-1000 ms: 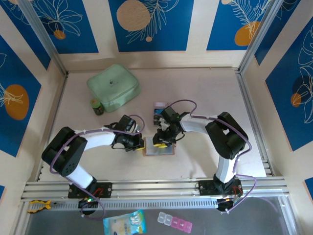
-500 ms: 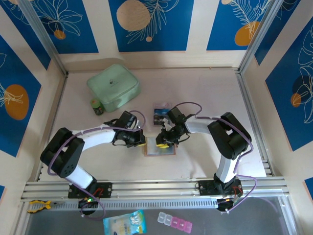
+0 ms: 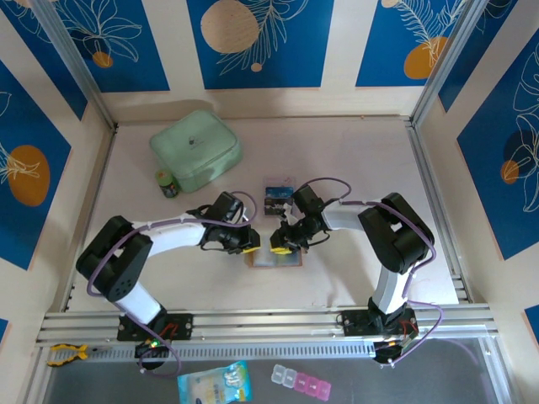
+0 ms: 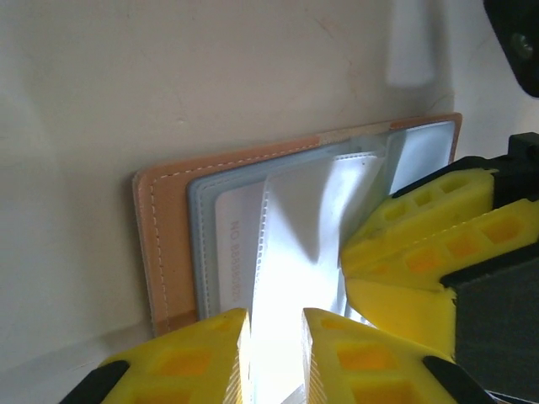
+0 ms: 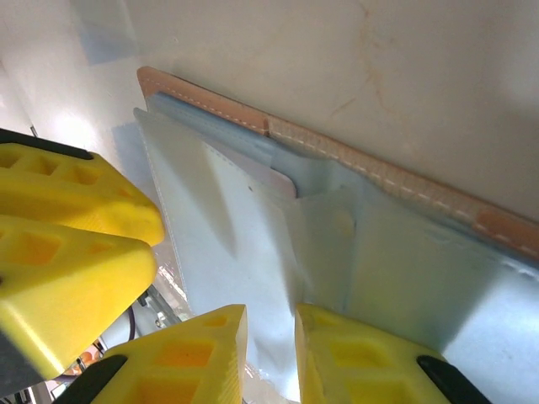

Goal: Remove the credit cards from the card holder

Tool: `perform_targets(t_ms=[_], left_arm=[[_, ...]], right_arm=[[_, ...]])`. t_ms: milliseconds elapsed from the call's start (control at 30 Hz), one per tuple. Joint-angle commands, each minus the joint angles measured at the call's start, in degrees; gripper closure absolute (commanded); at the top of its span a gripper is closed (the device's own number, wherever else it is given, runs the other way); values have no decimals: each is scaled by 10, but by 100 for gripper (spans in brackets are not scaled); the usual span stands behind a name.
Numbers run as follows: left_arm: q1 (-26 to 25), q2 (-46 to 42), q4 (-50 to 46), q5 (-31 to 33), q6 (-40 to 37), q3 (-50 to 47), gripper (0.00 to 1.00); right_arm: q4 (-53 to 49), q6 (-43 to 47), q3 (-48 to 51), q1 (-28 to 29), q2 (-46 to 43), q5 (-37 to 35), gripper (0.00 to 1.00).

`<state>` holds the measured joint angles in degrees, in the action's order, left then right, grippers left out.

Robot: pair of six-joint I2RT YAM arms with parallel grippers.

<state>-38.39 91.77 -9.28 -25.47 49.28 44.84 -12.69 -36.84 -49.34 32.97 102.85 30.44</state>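
The left gripper (image 4: 274, 318) has its two yellow fingers a little bit apart. A pale pocket (image 4: 295, 244) of the card holder (image 4: 164, 244) runs into the gap. I cannot tell if the fingers squeeze it.

The right gripper (image 5: 269, 316) looks the same: a small gap with the pocket in it, and I cannot tell if it pinches. The two grippers are just beside each other, the left one at the left end of the card holder.

The card holder lies open and flat on the table (image 3: 354, 151). A pale card (image 4: 232, 252) sits in its pocket. A blue card (image 3: 276, 195) lies just beyond it. A green case (image 3: 195, 150) and a little jar (image 3: 168, 183) are far left.
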Motion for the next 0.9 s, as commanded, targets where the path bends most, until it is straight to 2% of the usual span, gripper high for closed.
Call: perform_targets(t_ms=[0,367,600,867], left_arm=[[-4,8,11,-8,9,3,76],[-6,24,19,-17,13,7,76],[-6,22,18,-26,11,19,85],[-10,11,10,-36,12,33,84]], right_arm=[[-10,6,19,-3,17,-23,77],[-7,6,18,-3,18,-19,77],[0,0,19,1,13,-16,77],[-19,-15,8,5,-53,-33,72]])
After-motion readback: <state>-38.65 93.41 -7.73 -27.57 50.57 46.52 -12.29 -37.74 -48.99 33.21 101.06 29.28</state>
